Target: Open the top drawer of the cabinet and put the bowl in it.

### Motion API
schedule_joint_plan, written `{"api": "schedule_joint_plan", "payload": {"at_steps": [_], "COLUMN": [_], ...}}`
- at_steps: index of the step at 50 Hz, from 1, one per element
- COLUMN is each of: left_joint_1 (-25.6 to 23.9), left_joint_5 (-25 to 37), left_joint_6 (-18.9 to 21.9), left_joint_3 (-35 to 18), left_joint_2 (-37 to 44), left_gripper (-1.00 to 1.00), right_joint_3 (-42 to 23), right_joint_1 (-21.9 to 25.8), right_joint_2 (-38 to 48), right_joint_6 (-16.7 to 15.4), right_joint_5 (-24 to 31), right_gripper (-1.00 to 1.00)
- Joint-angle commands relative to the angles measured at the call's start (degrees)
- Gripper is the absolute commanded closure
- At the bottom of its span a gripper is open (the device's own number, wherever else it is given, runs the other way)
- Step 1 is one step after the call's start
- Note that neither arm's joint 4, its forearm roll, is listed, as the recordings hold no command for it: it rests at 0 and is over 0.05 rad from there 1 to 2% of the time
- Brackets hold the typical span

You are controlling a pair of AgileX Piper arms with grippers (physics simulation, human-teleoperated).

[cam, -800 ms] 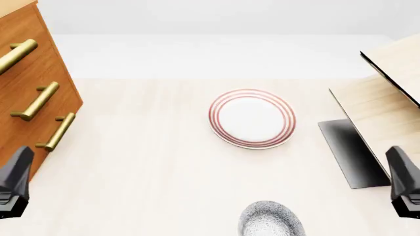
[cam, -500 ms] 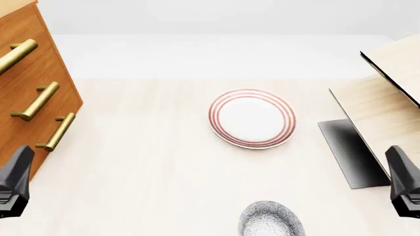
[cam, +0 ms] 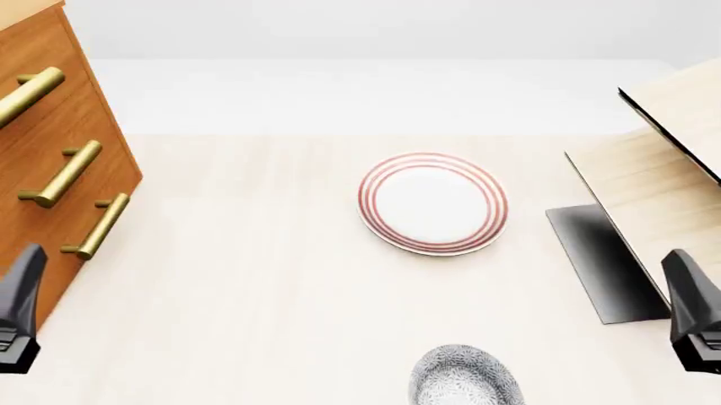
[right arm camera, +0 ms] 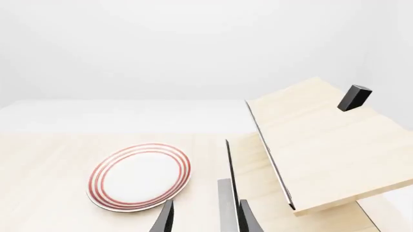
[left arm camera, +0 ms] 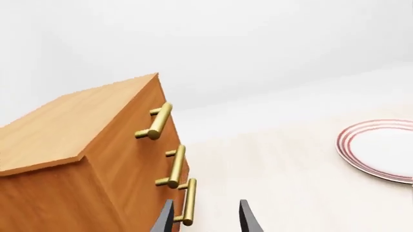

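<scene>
Pale wood table (cam: pixel 259 278) runs back to a white wall. At the front view's left stands the cabinet (cam: pixel 51 169), orange-brown, its three drawers shut; the top drawer (cam: pixel 34 76) carries a brass bar handle (cam: pixel 29 94). Opposite, at the right, a pale wooden structure (cam: pixel 659 169) leans over a dark base. Between them lies a plate (cam: pixel 433 202) with red rings. Nearer, at the bottom edge, sits the bowl (cam: pixel 464 377), speckled grey-blue. The left gripper (left arm camera: pixel 205 217) and right gripper (right arm camera: pixel 205 216) hang low at either side, fingers spread and holding nothing.
</scene>
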Motion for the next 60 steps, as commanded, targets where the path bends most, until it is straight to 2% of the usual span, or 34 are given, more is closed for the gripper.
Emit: {"api": "schedule_joint_plan", "payload": {"at_steps": [1,5,6,9,11,13,16,19,21,23,26,27,29,34,36,42,45,47,48,50,52,58,60], "left_joint_1": [-2.4,-2.5,-2.7,-3.6,-3.5,-3.9,-4.2,-4.6,-4.2,-4.5,-3.9,-4.3,-4.0,-3.9,-3.6,-3.6,-3.4,-3.7,-3.6,-3.8,-3.3,-2.9,-2.1], "left_joint_5": [1.9,0.0,-0.9,-1.5,-2.7,-3.3,-6.9,-8.3,-11.4,-12.9,-18.4,-17.8,-19.9,-22.4,-24.7,-26.4,-30.8,-30.3,-32.2,-31.9,-34.3,-34.3,-36.4], "left_joint_6": [10.6,14.2,17.2,18.9,22.1,22.7,27.8,29.4,33.3,34.7,40.6,40.0,42.9,46.3,48.8,51.5,55.1,54.9,57.1,57.0,59.3,61.1,63.0], "left_joint_3": [-2.0,-3.1,-2.8,-3.6,-3.3,-4.0,-3.1,-3.8,-2.4,-2.4,-0.8,-2.2,-1.9,-2.8,-2.6,-4.3,-3.9,-5.4,-5.6,-6.3,-6.1,-8.7,-8.7], "left_joint_2": [1.8,5.4,6.4,7.7,8.8,10.3,13.9,16.5,18.7,20.1,24.4,24.6,26.6,29.4,31.7,35.1,39.2,40.4,42.5,43.0,45.0,47.5,49.7], "left_gripper": [-1.00,-1.00,-1.00,-1.00,-1.00,-1.00,-1.00,-1.00,-1.00,-1.00,-1.00,-1.00,-1.00,-1.00,-1.00,-1.00,-1.00,-1.00,-1.00,-1.00,-1.00,-1.00,-1.00], "right_joint_3": [0.1,0.1,0.1,0.1,0.1,0.1,0.1,0.1,0.1,0.1,0.1,0.1,0.1,0.1,0.1,0.1,0.1,0.1,0.1,0.1,0.1,0.1,0.1], "right_joint_1": [0.0,0.0,0.0,0.0,0.0,0.0,0.0,0.0,0.0,0.0,0.0,0.0,0.0,0.0,0.0,0.0,0.0,0.0,0.0,0.0,0.0,0.0,0.0], "right_joint_2": [-0.1,-0.1,-0.1,-0.1,-0.1,-0.1,-0.1,-0.1,-0.1,-0.1,-0.1,-0.1,-0.1,-0.1,-0.1,-0.1,-0.1,-0.1,-0.1,-0.1,-0.1,-0.1,-0.1], "right_joint_6": [0.0,0.0,0.0,0.0,0.0,0.0,0.0,0.0,0.0,0.0,0.0,0.0,0.0,0.0,0.0,0.0,0.0,0.0,0.0,0.0,0.0,0.0,0.0], "right_joint_5": [0.1,0.1,0.1,0.1,0.1,0.1,0.1,0.1,0.1,0.1,0.1,0.1,0.1,0.1,0.1,0.1,0.1,0.1,0.1,0.1,0.1,0.1,0.1], "right_gripper": [-1.00,-1.00,-1.00,-1.00,-1.00,-1.00,-1.00,-1.00,-1.00,-1.00,-1.00,-1.00,-1.00,-1.00,-1.00,-1.00,-1.00,-1.00,-1.00,-1.00,-1.00,-1.00,-1.00]}}
